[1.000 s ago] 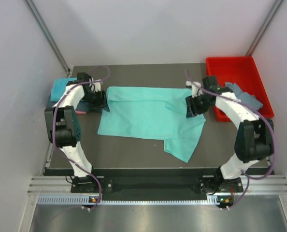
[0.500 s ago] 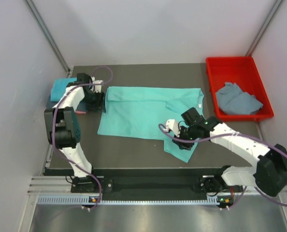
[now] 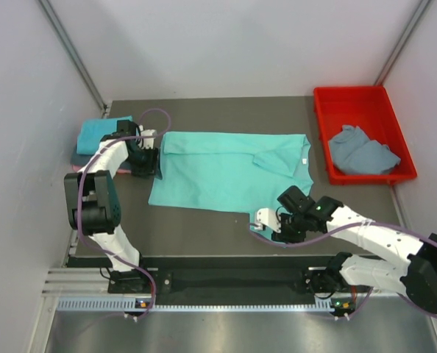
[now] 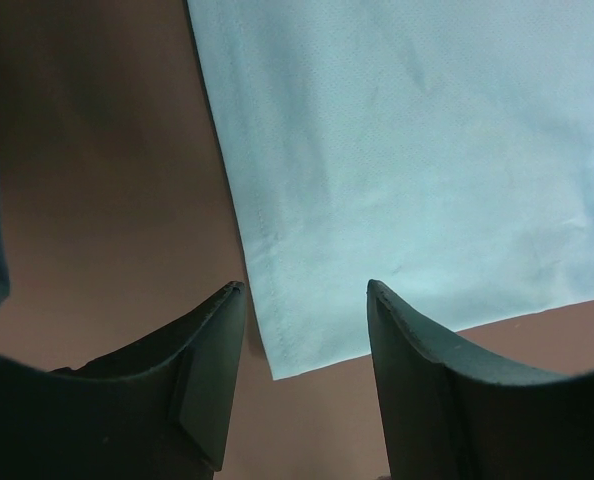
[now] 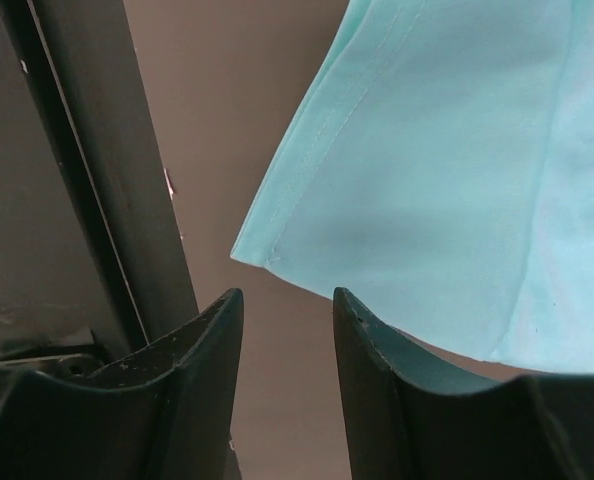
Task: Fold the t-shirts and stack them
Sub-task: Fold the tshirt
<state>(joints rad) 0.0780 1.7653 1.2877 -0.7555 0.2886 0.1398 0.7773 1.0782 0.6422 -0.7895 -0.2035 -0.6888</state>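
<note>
A turquoise t-shirt (image 3: 218, 170) lies spread flat in the middle of the table. My left gripper (image 3: 154, 162) is open and empty at its left edge. In the left wrist view the gripper (image 4: 305, 290) straddles the shirt's corner (image 4: 407, 150) just above the table. My right gripper (image 3: 271, 226) is open and empty at the shirt's near-right flap. In the right wrist view the gripper (image 5: 287, 295) sits just short of the hem (image 5: 447, 180). A slate grey-blue t-shirt (image 3: 362, 151) lies crumpled in the red tray (image 3: 351, 99). A folded teal t-shirt (image 3: 99, 133) lies at the far left on something pink (image 3: 79, 159).
The table's near edge and its black rail (image 5: 77, 200) run close beside my right gripper. Grey walls (image 3: 27, 110) close in the left, back and right sides. The red tray stands at the back right corner.
My right arm swung from beside the red tray to the near side, at the turquoise shirt's lower flap. The grey-blue shirt now shows whole. My left gripper shifted slightly.
</note>
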